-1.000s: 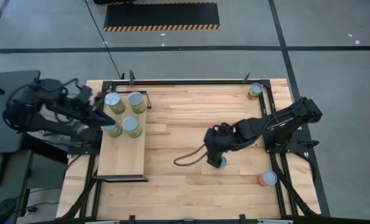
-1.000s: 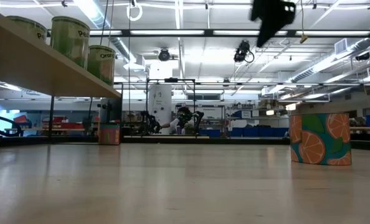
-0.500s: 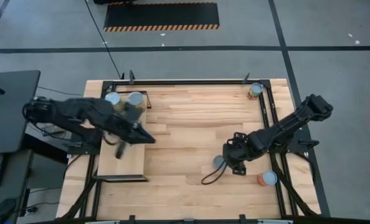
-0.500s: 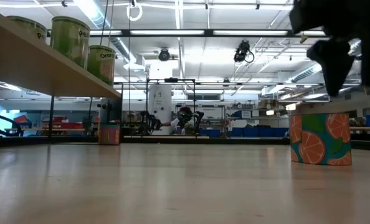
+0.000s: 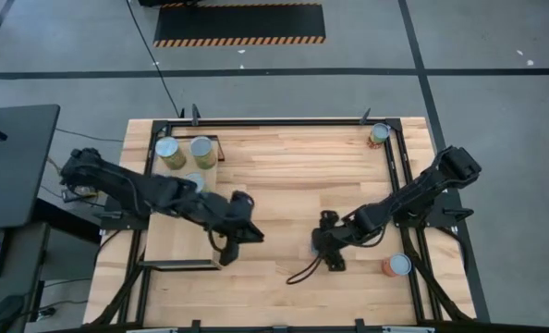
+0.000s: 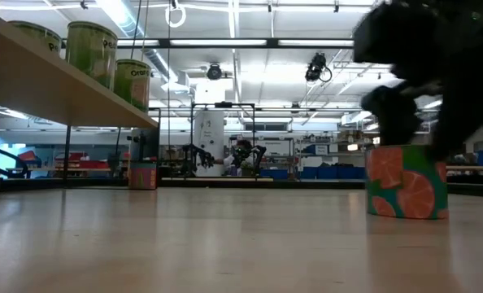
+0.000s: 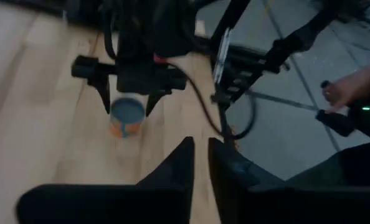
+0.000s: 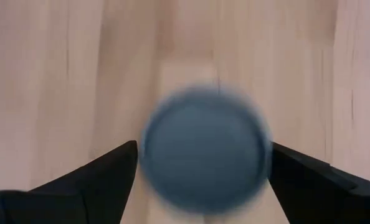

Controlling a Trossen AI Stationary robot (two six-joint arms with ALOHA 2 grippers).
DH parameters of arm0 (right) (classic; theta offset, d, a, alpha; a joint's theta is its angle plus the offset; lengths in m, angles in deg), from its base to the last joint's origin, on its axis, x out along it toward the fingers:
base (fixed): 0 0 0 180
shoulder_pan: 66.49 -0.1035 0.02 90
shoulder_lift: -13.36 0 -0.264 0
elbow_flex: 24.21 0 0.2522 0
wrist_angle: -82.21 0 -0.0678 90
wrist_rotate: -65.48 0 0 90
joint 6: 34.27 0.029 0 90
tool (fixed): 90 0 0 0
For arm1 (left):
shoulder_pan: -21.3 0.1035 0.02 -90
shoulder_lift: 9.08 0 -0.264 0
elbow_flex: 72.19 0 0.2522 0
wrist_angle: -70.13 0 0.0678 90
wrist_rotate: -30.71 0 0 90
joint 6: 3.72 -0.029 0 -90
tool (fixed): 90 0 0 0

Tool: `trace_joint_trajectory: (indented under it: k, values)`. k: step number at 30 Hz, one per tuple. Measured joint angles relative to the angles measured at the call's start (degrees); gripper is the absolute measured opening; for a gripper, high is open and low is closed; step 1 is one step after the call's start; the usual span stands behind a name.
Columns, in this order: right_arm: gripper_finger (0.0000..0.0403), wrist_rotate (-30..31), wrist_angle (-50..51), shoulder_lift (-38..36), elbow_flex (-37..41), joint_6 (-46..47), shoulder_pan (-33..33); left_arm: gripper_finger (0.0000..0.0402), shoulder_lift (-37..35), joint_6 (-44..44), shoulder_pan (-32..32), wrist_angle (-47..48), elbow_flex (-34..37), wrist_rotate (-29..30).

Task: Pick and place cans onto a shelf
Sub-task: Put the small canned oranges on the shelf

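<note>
One can [image 8: 203,150] sits between the right gripper's [image 8: 200,180] fingers, jaws wide and straddling it, not yet closed on it. It stands upright on the table [image 5: 293,176], toward the front right, orange-slice label showing in the low view [image 6: 406,181].

To do the grasp well: centre the lid between the fingers first, it looks roughly centred in the right wrist view. Drop until the pads are at mid-height of the label, then close evenly so it doesn't tip or skate sideways. Lift straight up before swinging left.

Left gripper [image 5: 238,232] hangs off the shelf's [image 5: 177,248] right edge, reaching toward the middle of the table, jaws narrow with only a slit between the fingers [image 7: 172,171], holding nothing. Judgement: it's coming in to take the can and carry it to the shelf, so it shouldn't pull back, but the arms may clash.

Three cans [image 5: 201,146] show on the shelf's far end; a fourth could be hidden under the left arm, can't tell. Front half of the shelf is the place to aim for. Two more cans wait along the table's right edge: far right corner [image 5: 378,134] and near the front right [image 5: 399,265].
</note>
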Motion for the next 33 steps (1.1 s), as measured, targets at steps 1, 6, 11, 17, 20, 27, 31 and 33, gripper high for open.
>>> trace_joint_trajectory:
  k: [1, 6, 11, 17, 20, 27, 31, 33]
  values:
    - [0.0348, 0.89, -2.30, 0.88, -0.28, -0.05, 0.35, 0.0063, 0.67, 0.63, -0.54, 0.42, 0.00, 0.81]
    - [0.0348, 3.30, -4.47, 1.65, -3.52, -1.38, 2.04, 0.0125, 3.86, 1.74, -2.84, 0.07, 0.00, 5.63]
    - [0.0347, 2.87, 5.83, -3.48, -6.86, -1.23, 1.10, 0.0194, 5.54, 1.70, -3.84, 0.11, 0.00, 9.32]
    - [0.0347, 2.53, 13.79, -5.78, -2.73, -0.20, -1.17, 0.0259, 8.43, 1.24, -3.73, -0.91, -0.07, 11.29]
    - [0.0347, 2.52, 12.63, -4.77, 0.12, -0.20, -1.33, 0.0274, 10.53, 1.28, -3.79, -1.44, -0.07, 11.24]
    - [0.0347, 6.30, -2.55, -2.63, 2.62, -1.68, 0.42, 0.0270, 13.13, 2.14, -4.15, -0.33, -0.04, 11.59]
    - [0.0347, 6.75, -11.98, -3.15, 2.14, -1.95, 1.81, 0.0269, 13.59, 5.98, -4.15, 5.13, 0.02, 13.13]
    - [0.0347, 6.85, -9.86, -4.00, 0.73, -2.02, 2.10, 0.0271, 13.69, 8.67, -4.17, 6.48, 0.03, 14.40]
